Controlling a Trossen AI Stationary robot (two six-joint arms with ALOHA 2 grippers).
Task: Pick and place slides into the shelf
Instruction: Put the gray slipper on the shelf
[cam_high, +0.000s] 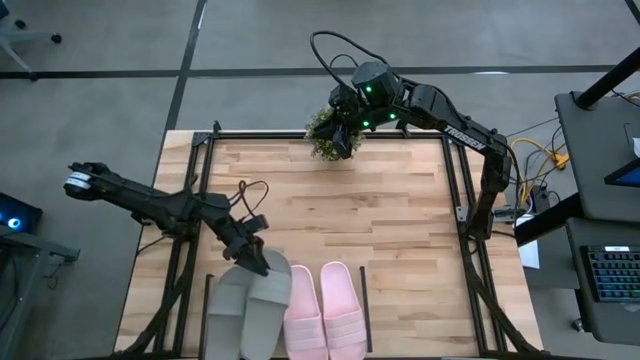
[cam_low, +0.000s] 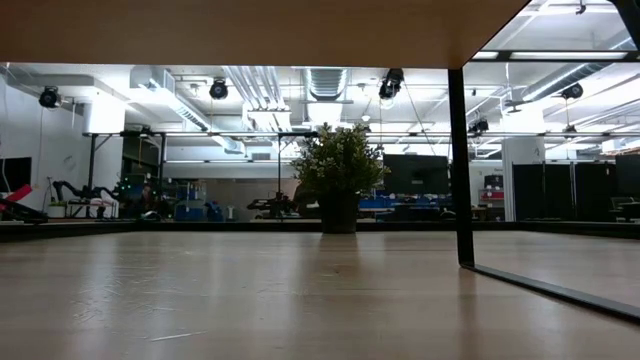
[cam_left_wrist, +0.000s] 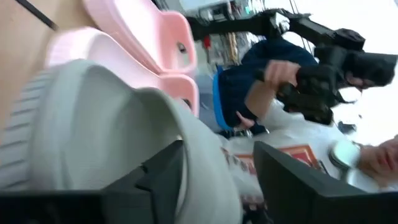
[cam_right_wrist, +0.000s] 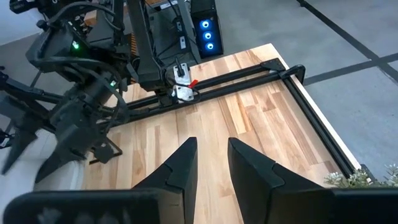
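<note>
slides (cam_high: 288, 308) lie on the wood table (cam_high: 380, 220), left jaws opening at one, right jaws apart.

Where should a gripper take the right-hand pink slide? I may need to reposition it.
Take the right-hand pink slide by its wide strap, coming from straight above with fingers across it. It lies flat, sole down, its outer side free; the other pink slide touches its inner side.

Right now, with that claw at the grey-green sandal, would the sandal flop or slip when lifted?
Probably neither. The grey-green slide looks thick and moulded, so it should hold its shape, and likely light. Its matte strap gives the left gripper an easy hold. It lies flat beside the pink pair, so it can hardly roll.
</note>
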